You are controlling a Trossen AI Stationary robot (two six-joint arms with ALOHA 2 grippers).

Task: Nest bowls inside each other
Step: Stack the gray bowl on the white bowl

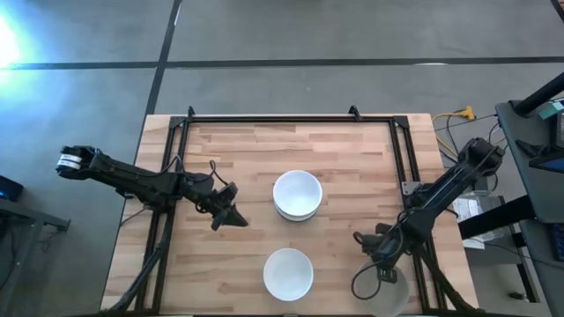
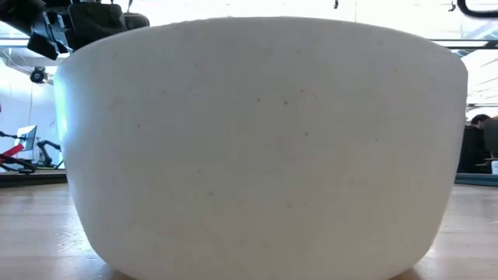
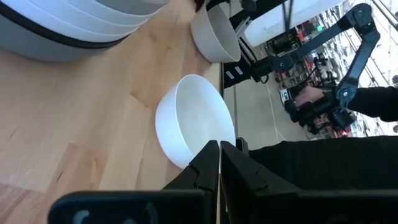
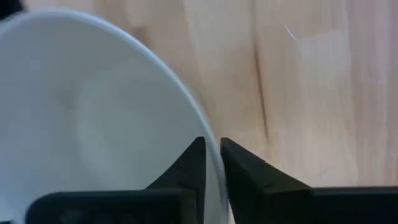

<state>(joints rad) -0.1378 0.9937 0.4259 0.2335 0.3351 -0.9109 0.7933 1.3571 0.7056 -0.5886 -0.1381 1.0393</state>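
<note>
My right hand point(image 4: 211, 163) has pinched the rim of a grey bowl point(image 4: 81, 118) at the table point(image 1: 220, 264) corner. Next I should lift it to the stack point(image 1: 297, 195). My left hand point(image 1: 231, 214) waits closed, empty.

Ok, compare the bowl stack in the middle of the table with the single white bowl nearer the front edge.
The stack of bowls holds several nested bowls, with a dark band low in it in the left wrist view; the single white bowl stands alone and empty. The stack sits mid-table, the single bowl at the front edge. Both are round, white on top, upright, and untouched: the left gripper is shut beside them, while the right gripper pinches another bowl's rim.
</note>
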